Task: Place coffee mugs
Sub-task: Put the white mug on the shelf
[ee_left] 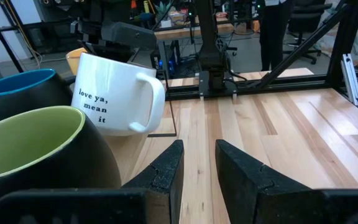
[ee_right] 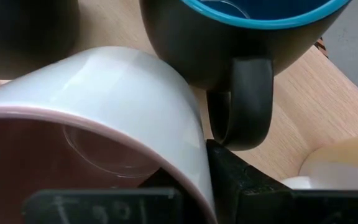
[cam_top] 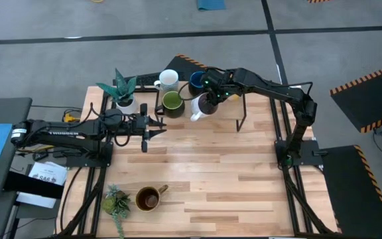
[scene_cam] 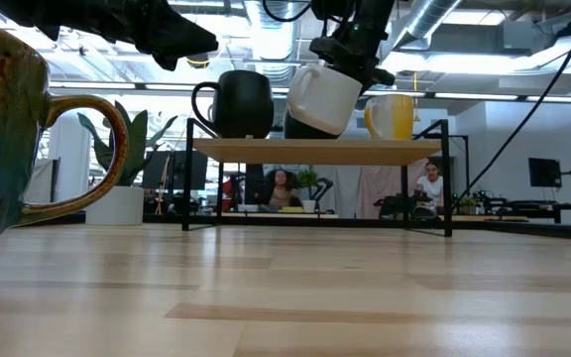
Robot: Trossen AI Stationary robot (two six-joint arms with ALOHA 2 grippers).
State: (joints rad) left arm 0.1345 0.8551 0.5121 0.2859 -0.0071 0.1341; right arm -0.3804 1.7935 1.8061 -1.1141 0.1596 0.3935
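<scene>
A low wooden shelf (scene_cam: 315, 149) stands at the table's far side. On it are a white mug (cam_top: 168, 79), a dark mug with a green inside (cam_top: 172, 101) and a dark mug with a blue inside (cam_top: 196, 81). Just above the shelf my right gripper (cam_top: 209, 98) is shut on a white mug with a pink inside (scene_cam: 323, 97). A brown mug (cam_top: 150, 198) stands upright near the table's front edge. My left gripper (cam_top: 159, 126) points level toward the table's right, short of the shelf. Its fingers (ee_left: 166, 168) stand a little apart with nothing between them. My right gripper holds the white mug by its rim (ee_right: 194, 168), on the side away from the handle. One finger is inside the mug and one finger (ee_right: 229, 177) is outside. The fingers come slanting down from above. The mug hangs tilted below them, its handle (ee_left: 151, 99) toward the table's near side.
A yellow mug (scene_cam: 393, 116) stands on the shelf's right part. A potted plant (cam_top: 125, 89) stands left of the shelf, another (cam_top: 117, 199) by the brown mug. Bare wood lies across the table's middle and right. People sit in the room beyond the table.
</scene>
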